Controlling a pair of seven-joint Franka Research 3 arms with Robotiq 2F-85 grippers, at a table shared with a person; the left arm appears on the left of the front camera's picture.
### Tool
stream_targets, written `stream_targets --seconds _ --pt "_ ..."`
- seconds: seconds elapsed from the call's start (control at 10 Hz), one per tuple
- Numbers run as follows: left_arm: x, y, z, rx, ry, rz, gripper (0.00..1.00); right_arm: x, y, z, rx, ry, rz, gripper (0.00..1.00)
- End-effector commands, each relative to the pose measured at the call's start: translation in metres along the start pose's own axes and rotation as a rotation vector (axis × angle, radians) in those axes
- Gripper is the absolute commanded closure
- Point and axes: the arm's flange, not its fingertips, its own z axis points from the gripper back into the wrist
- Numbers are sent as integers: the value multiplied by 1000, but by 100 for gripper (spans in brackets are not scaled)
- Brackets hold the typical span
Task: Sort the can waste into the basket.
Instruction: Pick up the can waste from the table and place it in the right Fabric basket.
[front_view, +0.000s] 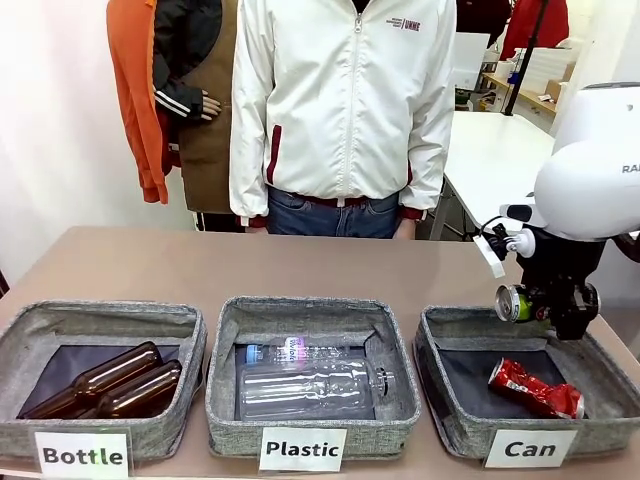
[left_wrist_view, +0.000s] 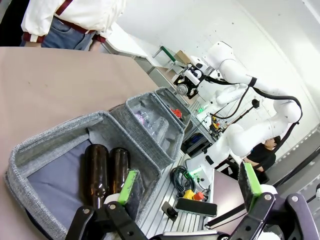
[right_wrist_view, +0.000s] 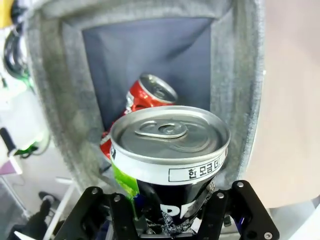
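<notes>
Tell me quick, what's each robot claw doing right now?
Left gripper: jaws open, holding nothing.
Right gripper: jaws shut on the dark can, above the Can basket.

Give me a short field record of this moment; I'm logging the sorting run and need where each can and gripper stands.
dark can: held by the right gripper, lying sideways above the far edge of the Can basket, not yet released
red can: crushed, lying on the basket's dark bottom
right gripper: shut on the dark can
left gripper: open, holding nothing, off to the side of the Bottle bin
brown bottles: two, in the Bottle bin
Plastic bin: holds clear bottles
person: standing at the far side
</notes>
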Motion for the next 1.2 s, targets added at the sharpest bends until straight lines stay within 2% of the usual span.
stream_targets --seconds 0.0,0.1,0.2,0.3,0.6,0.7,0.8,0.9,1.0,1.1 --pt "2 -5 -2 -9 -16 10 0 4 -2 4 16 4 -4 43" --pt "2 -5 -2 -9 -16 10 0 4 -3 3 22 6 -10 0" --pt "2 -5 -2 -9 -16 10 0 4 -3 3 25 11 -19 41" --pt "2 -5 -2 -9 -16 10 0 5 -3 4 27 7 -33 0" --pt "2 -5 -2 -9 -16 10 0 5 -4 10 56 -47 -109 1" --pt "2 -5 -2 -9 -16 10 0 4 -3 14 56 -87 -134 0" --pt "2 -5 -2 -9 -16 10 0 1 -4 19 59 -171 -160 0" --pt "2 -5 -2 -9 -16 10 0 0 -9 29 40 -344 -288 0" --pt "2 -5 -2 -9 -16 10 0 2 -17 44 -13 -678 -384 0" --pt "2 -5 -2 -9 -16 10 0 2 -25 55 105 -927 -598 0"
